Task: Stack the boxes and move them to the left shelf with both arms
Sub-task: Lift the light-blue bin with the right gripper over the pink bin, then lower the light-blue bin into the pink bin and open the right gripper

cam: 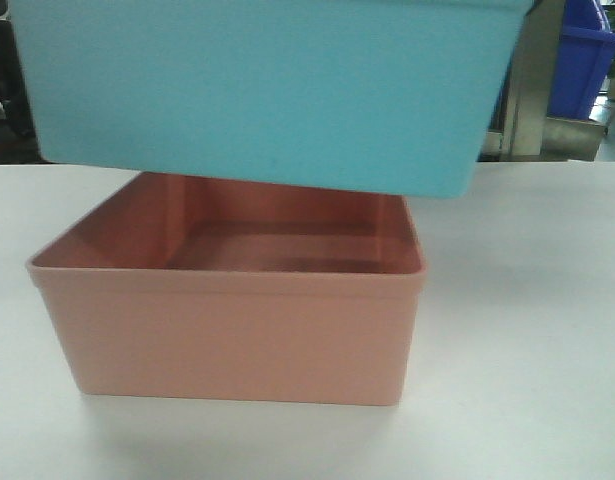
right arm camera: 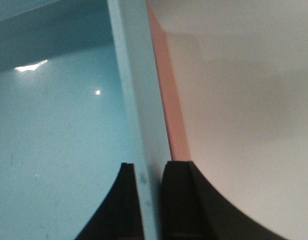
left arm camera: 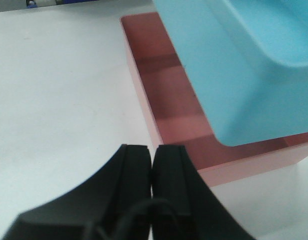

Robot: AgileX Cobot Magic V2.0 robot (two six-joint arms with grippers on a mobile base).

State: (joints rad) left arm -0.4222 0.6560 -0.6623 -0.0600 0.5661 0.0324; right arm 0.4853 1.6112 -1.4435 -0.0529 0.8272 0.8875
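A salmon pink box (cam: 237,340) stands on the white tabletop. The light blue box (cam: 267,90) hangs tilted just above its opening, partly over it; it also fills the top right (left arm camera: 234,75) of the left wrist view, over the pink box (left arm camera: 164,100). My right gripper (right arm camera: 149,170) is shut on the blue box's side wall (right arm camera: 136,100), one finger inside and one outside, with a strip of pink rim (right arm camera: 169,105) below. My left gripper (left arm camera: 151,150) is shut with nothing in it, over the table near the pink box's corner. The left shelf is out of view.
The white tabletop (cam: 527,300) spreads around the boxes. A dark blue bin (cam: 584,60) sits on a metal frame beyond the table's far right edge.
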